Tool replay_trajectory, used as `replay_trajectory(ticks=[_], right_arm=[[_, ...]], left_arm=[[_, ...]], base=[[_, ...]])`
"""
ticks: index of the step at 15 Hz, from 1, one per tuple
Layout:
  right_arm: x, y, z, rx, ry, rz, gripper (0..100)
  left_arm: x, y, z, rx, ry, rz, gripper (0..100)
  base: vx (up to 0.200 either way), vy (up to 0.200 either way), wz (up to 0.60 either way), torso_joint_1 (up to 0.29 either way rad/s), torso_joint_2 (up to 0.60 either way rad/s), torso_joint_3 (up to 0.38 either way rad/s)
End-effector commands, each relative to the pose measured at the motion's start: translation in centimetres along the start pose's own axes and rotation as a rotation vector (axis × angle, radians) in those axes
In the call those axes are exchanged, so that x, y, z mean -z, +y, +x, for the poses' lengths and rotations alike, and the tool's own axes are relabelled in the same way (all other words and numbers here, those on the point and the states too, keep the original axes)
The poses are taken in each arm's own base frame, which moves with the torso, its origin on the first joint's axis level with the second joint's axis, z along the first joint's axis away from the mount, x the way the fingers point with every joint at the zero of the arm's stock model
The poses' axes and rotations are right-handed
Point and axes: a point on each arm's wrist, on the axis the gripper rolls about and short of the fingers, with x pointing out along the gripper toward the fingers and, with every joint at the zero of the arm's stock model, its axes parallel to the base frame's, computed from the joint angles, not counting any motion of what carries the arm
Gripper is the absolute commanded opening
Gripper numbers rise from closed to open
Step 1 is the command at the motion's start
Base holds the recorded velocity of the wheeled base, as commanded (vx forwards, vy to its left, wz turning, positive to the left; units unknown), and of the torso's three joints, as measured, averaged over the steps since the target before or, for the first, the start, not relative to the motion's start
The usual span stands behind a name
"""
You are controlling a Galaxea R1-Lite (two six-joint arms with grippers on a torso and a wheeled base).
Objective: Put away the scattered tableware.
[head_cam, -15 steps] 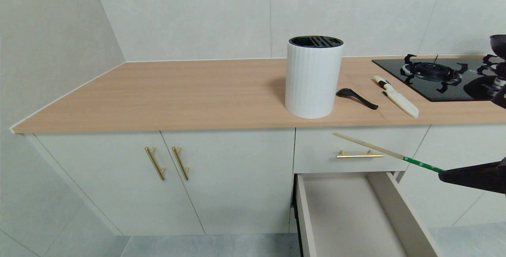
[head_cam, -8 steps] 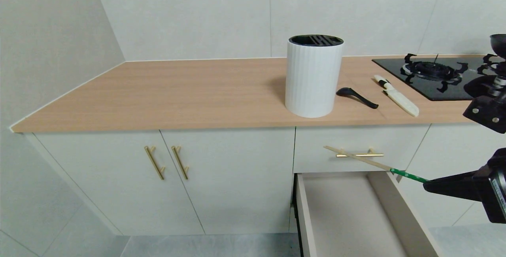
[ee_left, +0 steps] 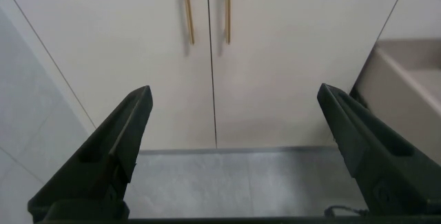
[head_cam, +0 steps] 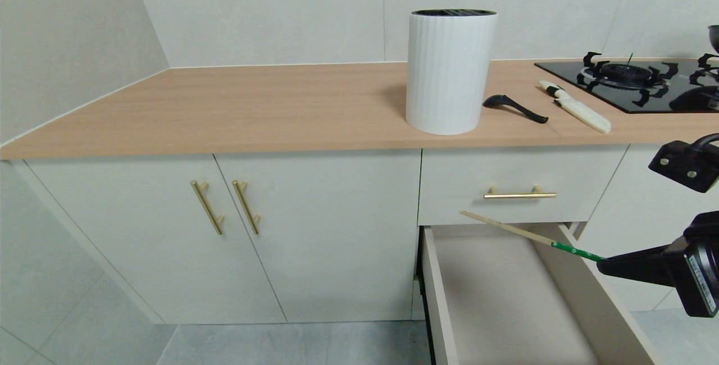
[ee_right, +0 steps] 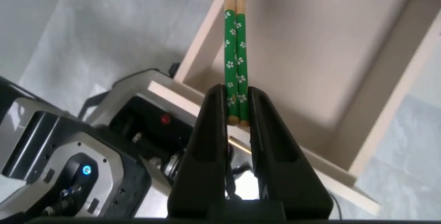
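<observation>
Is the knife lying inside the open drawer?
No, the knife lies on the countertop, near the stove.

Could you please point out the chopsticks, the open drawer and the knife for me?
chopsticks (ee_right: 236,58), right wrist view, on the green patterned part.
open drawer (head_cam: 494,292), head view, on its bare floor.
knife (head_cam: 584,115), head view, on the pale blade.

Open drawer (head_cam: 494,297): access from above, between side walls; chopsticks (head_cam: 528,235) held by right gripper (head_cam: 601,261) cross above rear right corner. Worktop (head_cam: 253,106), right part: white holder (head_cam: 449,73), black spoon (head_cam: 514,108), knife (head_cam: 578,113) close together.
</observation>
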Motion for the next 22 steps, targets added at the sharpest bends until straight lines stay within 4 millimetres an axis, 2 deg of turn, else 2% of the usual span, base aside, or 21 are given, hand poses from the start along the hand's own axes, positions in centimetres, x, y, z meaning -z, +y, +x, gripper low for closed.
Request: replay_trajectory(ticks=[1, 7, 12, 14, 16, 19, 22], right_arm=[[0.0, 0.0, 0.4, -0.001, 0.013, 0.000, 0], [0.0, -0.1, 1.1, 0.003, 0.040, 0.003, 0], [-0.1, -0.2, 1.4, 0.003, 0.040, 0.003, 0], [-0.2, -0.3, 2.2, 0.005, 0.060, 0.009, 0], [-0.5, -0.5, 3.8, 0.020, 0.089, 0.012, 0], [-0.8, -1.4, 7.9, 0.191, 0.168, 0.028, 0], [-1.3, -1.9, 11.7, 0.217, 0.169, 0.113, 0]], left_arm=[[0.0, 0.0, 0.0, 0.000, 0.001, 0.000, 100], [0.0, 0.0, 0.0, 0.000, 0.001, 0.000, 100], [0.0, 0.0, 0.0, 0.000, 0.001, 0.000, 100], [0.0, 0.0, 0.0, 0.000, 0.001, 0.000, 100], [0.0, 0.0, 0.0, 0.000, 0.001, 0.000, 100], [0.0, 0.0, 0.0, 0.000, 0.001, 0.000, 100], [0.0, 0.0, 0.0, 0.000, 0.001, 0.000, 100]], base=[[0.000, 0.000, 0.00, -0.163, 0.46, 0.315], [0.000, 0.000, 0.00, -0.124, 0.43, 0.295], [0.000, 0.000, 0.00, -0.017, 0.07, 0.040], [0.000, 0.000, 0.00, 0.000, 0.00, 0.000], [0.000, 0.000, 0.00, 0.000, 0.00, 0.000], [0.000, 0.000, 0.00, 0.000, 0.00, 0.000], [0.000, 0.000, 0.00, 0.000, 0.00, 0.000]])
